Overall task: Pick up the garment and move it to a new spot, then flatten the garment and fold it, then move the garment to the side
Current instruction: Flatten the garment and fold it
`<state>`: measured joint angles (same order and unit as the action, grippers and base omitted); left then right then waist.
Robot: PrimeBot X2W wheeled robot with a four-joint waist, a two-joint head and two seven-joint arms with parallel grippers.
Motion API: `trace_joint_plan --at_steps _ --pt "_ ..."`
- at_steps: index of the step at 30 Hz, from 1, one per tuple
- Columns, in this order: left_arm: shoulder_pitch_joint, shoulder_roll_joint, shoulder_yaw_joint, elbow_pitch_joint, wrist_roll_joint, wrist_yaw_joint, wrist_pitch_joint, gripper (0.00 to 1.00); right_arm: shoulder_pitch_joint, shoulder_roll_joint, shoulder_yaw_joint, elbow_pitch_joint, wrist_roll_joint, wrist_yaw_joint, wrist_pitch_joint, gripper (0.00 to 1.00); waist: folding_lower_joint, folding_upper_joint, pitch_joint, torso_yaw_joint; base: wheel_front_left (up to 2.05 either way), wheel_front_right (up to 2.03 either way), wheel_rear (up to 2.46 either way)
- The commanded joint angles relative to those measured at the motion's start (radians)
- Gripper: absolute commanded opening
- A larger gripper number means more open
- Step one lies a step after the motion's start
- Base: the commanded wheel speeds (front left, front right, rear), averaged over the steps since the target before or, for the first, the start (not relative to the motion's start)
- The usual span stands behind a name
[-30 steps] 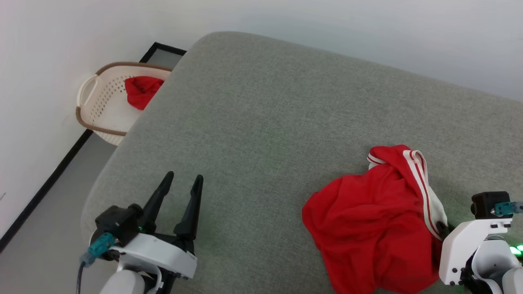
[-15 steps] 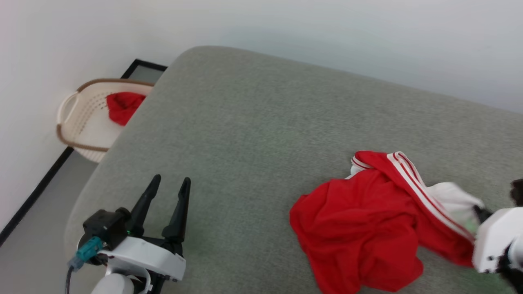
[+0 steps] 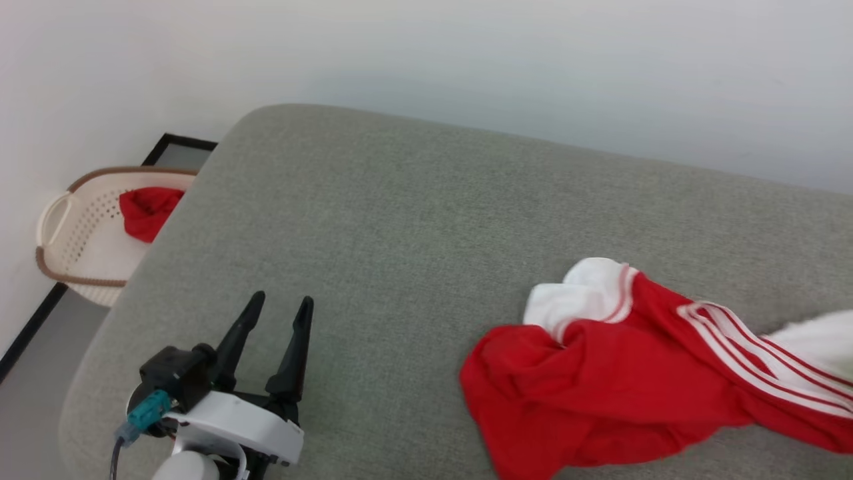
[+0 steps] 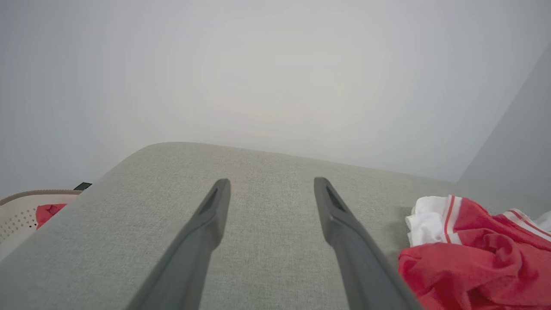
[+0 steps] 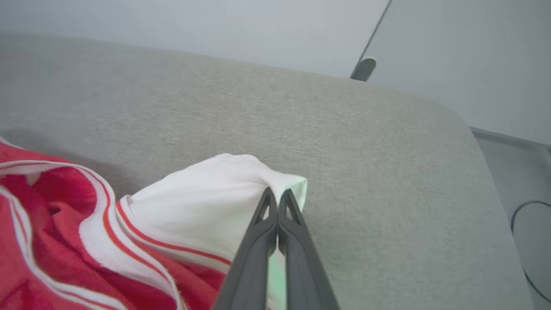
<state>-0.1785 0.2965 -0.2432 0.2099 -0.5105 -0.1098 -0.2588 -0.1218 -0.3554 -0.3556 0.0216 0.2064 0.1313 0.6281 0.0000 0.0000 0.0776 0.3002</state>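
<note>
Your right end effector [image 5: 277,196] is clenched on the garment [image 3: 600,393], pinching its white sleeve [image 5: 206,189]. That sleeve is stretched out to the right, and the rest lies bunched on the right of the grey padded surface [image 3: 400,220]. Left end effector [image 3: 281,300] is spread wide, empty, near-left.

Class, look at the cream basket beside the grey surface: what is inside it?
A crumpled red cloth lies inside the basket. The grey surface covers the basket's right part and some of the cloth with its edge, so anything else there is hidden.
</note>
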Motion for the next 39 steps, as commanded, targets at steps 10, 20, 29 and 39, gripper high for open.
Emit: trace_joint_plan --at_steps 10,20,29,39 --pt "0.000 0.008 -0.019 0.000 -0.006 0.001 0.014 1.00 0.026 0.012 -0.140 0.186 -0.036 -0.001 -0.068 0.00 0.0000 0.0000 0.000 -0.015 0.00 0.00 0.00" --pt "-0.014 0.041 -0.027 -0.013 -0.021 -0.005 0.053 1.00 -0.035 0.027 -0.095 0.272 -0.039 -0.001 -0.146 1.00 0.0000 0.0000 -0.011 -0.055 0.00 0.00 0.00" --pt "-0.046 0.089 -0.014 -0.087 -0.038 0.004 0.122 1.00 0.009 0.085 0.016 0.089 -0.005 -0.001 -0.282 1.00 0.0000 0.0000 -0.028 -0.146 0.00 0.00 0.00" --pt "-0.095 0.112 -0.008 -0.147 -0.103 0.012 0.253 1.00 0.099 0.235 0.132 -0.074 -0.052 -0.001 -0.543 1.00 0.0000 0.0000 -0.023 -0.260 0.00 0.00 0.00"
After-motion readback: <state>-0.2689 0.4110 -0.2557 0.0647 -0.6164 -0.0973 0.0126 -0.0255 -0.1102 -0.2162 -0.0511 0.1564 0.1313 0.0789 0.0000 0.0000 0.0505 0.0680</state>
